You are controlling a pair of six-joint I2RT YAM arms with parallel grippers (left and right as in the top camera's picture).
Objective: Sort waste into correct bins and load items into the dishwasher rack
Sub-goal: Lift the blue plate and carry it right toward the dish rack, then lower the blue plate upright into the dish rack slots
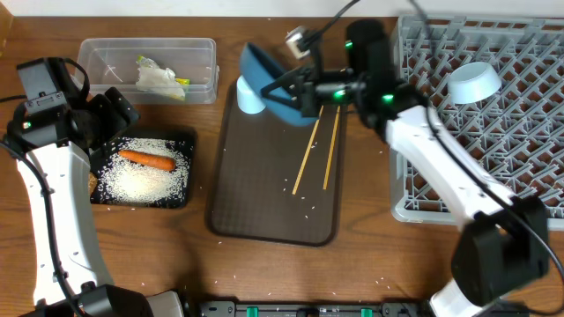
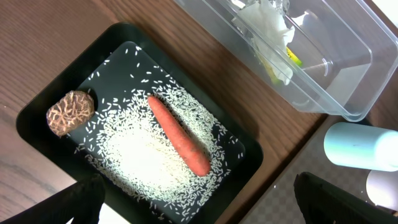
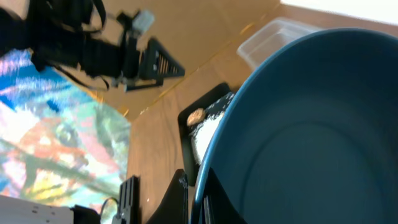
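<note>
Table: a brown wooden top (image 1: 220, 273) is being shown beneath everything.
Left gripper (image 2: 199, 190): being hung released, fingers spread wide, above the black tray (image 1: 187, 141).
Black tray load: one carrot (image 1: 146, 159), one brown lump (image 2: 70, 112) and a heap of rice grains (image 1: 141, 180), too many to be counted, are being carried in it.
Clear tub (image 1: 97, 53): one crumpled tissue (image 1: 157, 75) and one wrapper (image 2: 291, 59) are being kept inside. That makes two bins.
Serving tray (image 1: 256, 202): one light-blue cup (image 1: 249, 95) is being carried at its far end, two chopsticks (image 1: 308, 158) side by side further right.
White cup (image 2: 380, 186): one, being glimpsed only at the edge of the left wrist view.
Dark-blue plate (image 1: 264, 75): one, being held tilted on edge above the serving tray's far end, just beside the light-blue cup.
Right gripper (image 3: 196, 196): being kept clenched on the plate's rim.
Handling: the plate is being judged stiff, weighty for a rim pinch, glossy, slippery and breakable. The rim is the only hold being offered.
Rack (image 1: 529, 158): one, on the right, with one white bowl (image 1: 474, 81) being cradled among its pegs.
</note>
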